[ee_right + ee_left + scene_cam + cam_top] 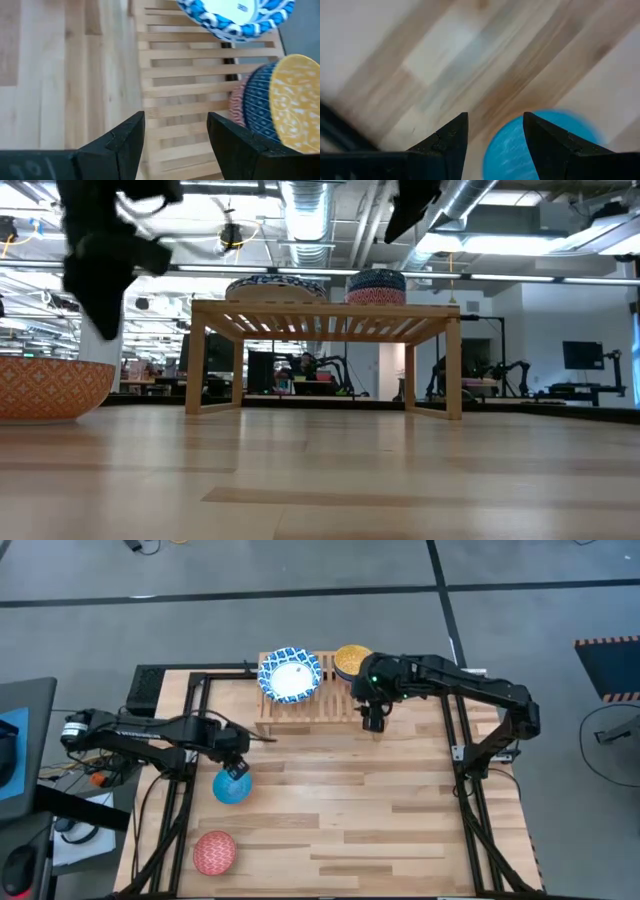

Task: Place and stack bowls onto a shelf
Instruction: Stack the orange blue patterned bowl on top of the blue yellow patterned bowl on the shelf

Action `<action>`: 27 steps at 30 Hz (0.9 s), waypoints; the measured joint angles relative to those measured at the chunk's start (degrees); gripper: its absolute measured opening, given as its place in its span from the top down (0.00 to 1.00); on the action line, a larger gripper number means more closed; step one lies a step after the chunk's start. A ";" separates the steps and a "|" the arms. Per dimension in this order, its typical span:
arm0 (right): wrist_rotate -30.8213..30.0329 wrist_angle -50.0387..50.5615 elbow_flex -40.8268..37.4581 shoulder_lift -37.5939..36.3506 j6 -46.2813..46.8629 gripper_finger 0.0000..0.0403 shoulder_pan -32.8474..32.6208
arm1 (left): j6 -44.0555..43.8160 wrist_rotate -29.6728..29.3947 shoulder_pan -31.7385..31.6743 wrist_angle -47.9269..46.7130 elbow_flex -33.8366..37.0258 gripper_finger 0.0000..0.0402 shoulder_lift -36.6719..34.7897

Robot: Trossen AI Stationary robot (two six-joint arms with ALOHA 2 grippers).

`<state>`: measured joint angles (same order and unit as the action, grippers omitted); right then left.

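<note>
The light-wood shelf (310, 708) (325, 310) stands at the table's far edge. On its left part rests a white bowl with a blue patterned rim (290, 677) (235, 15). On its right part the dark blue bowl (257, 100) with a yellow inside sits over a red patterned one (236, 107). A light blue bowl (229, 790) (512, 150) and a red bowl (213, 852) (45, 385) sit on the table near its left edge. My left gripper (237, 768) (495, 116) is open just above the light blue bowl's far rim. My right gripper (373, 725) (176, 115) is open and holds nothing, over the shelf's near edge.
A black box (145, 688) lies at the table's far left corner. Black frame rails (455, 730) run along the table's left and right sides. Bare planks (380, 810) stretch from the shelf to the near edge.
</note>
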<state>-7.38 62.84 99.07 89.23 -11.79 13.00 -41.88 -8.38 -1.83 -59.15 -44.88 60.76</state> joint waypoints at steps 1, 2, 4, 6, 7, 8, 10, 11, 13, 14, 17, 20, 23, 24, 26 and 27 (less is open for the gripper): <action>0.00 0.01 0.00 0.00 0.16 0.41 -0.65 | 0.10 0.82 0.00 -0.02 1.52 0.57 0.00; 0.00 0.06 0.00 0.00 0.44 0.41 -1.27 | 0.09 1.79 0.00 0.16 2.95 0.57 0.03; 0.00 0.04 0.00 0.00 1.34 0.41 -2.34 | 0.01 3.81 0.00 0.78 5.32 0.57 0.01; 0.02 0.08 0.00 0.00 2.33 0.41 -3.10 | 0.01 5.29 0.00 2.36 7.26 0.57 0.03; 0.02 0.08 0.00 0.00 2.81 0.41 -3.41 | 0.00 5.62 0.00 2.84 7.89 0.57 0.03; 0.00 0.10 0.00 0.00 3.20 0.41 -3.62 | 0.00 5.66 0.00 3.34 8.49 0.57 0.03; -0.01 0.14 0.00 0.00 3.97 0.41 -3.83 | 0.02 5.59 0.00 4.27 9.52 0.57 0.03; 0.00 0.14 -0.02 0.00 4.28 0.41 -3.92 | 0.14 5.55 0.00 4.57 10.12 0.57 0.03; -0.02 0.14 -0.02 0.00 4.48 0.41 -3.92 | 0.34 5.53 0.00 5.12 11.72 0.58 0.03; 0.00 0.14 -0.02 0.00 4.50 0.41 -3.92 | 0.40 5.57 0.00 5.49 12.64 0.60 0.03; -0.01 0.17 -0.02 0.00 5.67 0.41 -3.92 | -0.10 6.52 0.00 7.72 15.84 0.70 0.03; -0.04 0.17 -0.02 0.00 7.89 0.41 -3.92 | -1.66 8.27 -0.02 8.98 17.45 0.83 -0.04; -0.04 0.06 -0.02 0.00 11.74 0.41 -3.85 | -2.42 9.27 -0.02 8.77 16.99 0.96 -0.23; -0.04 -0.14 -0.02 0.00 13.44 0.41 -3.72 | -2.37 9.29 -0.02 8.86 16.35 0.97 -0.39; -0.04 -0.95 -0.02 0.00 16.89 0.41 -3.68 | -2.42 8.31 0.02 8.43 14.33 0.97 -0.74; -0.04 -1.45 -0.02 0.08 18.33 0.41 -3.92 | -2.45 7.11 0.04 7.76 12.86 0.98 -0.87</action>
<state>-7.42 61.39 99.04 89.31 6.53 9.08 -44.33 -1.27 -1.78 -51.39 -32.03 59.89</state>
